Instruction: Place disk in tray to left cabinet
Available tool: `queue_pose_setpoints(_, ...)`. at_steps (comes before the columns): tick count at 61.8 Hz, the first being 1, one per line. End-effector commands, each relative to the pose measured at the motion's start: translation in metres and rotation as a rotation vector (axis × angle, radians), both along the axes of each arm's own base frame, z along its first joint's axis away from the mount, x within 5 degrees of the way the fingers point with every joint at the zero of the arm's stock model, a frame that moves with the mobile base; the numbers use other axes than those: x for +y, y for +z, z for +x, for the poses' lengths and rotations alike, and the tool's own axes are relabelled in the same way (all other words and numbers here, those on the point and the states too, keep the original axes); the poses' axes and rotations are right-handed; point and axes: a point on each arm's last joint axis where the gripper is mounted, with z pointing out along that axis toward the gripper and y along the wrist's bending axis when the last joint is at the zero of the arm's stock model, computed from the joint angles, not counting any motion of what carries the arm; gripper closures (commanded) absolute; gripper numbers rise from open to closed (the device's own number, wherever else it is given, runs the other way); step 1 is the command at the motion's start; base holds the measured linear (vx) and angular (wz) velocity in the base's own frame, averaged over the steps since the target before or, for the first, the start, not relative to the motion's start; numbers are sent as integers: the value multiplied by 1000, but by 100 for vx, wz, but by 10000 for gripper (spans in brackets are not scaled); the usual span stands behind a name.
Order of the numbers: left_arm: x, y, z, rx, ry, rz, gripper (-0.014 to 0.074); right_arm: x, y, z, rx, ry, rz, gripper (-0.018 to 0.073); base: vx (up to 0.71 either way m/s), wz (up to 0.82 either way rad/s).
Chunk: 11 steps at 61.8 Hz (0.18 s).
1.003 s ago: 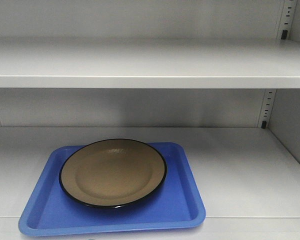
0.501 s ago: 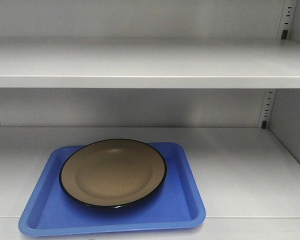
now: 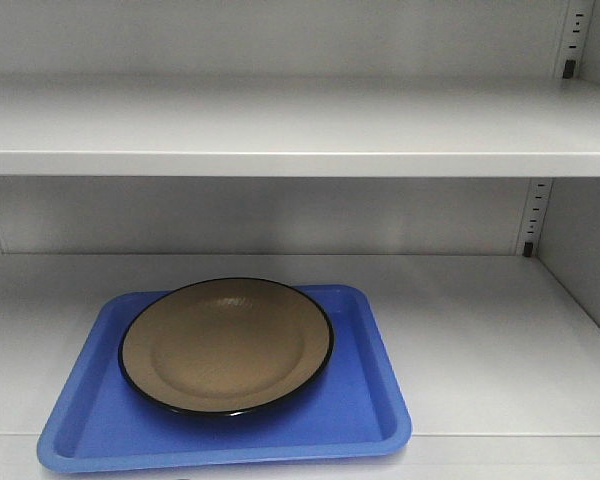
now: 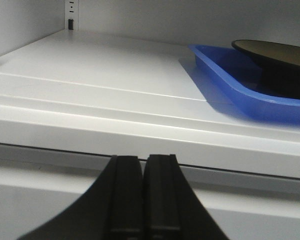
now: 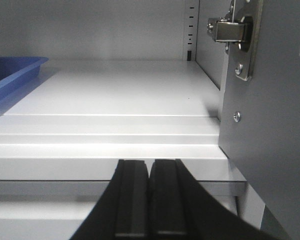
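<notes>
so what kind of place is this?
Likely a storage or lab room: the view is inside a pale grey metal shelving cabinet with slotted back rails and a door hinge, holding a blue plastic tray and tan black-rimmed plate.

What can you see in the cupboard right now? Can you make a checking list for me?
Surface: pale grey shelf of the left cabinet, flat.
Job's things: disk lies flat in the tray; tray sits on the lower shelf, toward its left front.
Clutter: nothing seen.
Grippers: left gripper and right gripper both shut, holding nothing, in front of the shelf edge.
Cables: nothing seen.
Surroundings: slotted rails at the back; metal hinge on the right side wall.
</notes>
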Motion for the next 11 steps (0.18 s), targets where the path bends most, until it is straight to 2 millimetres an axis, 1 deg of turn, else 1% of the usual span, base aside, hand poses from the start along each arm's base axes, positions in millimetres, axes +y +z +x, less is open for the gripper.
queue_pose_setpoints(1,-1,2,0,-79,-6,-4,603,0,1,0,-75,1,-3,561,0,0)
queue_pose_setpoints(11,-1,2,0,-79,-6,-4,603,0,1,0,-75,1,-3,561,0,0)
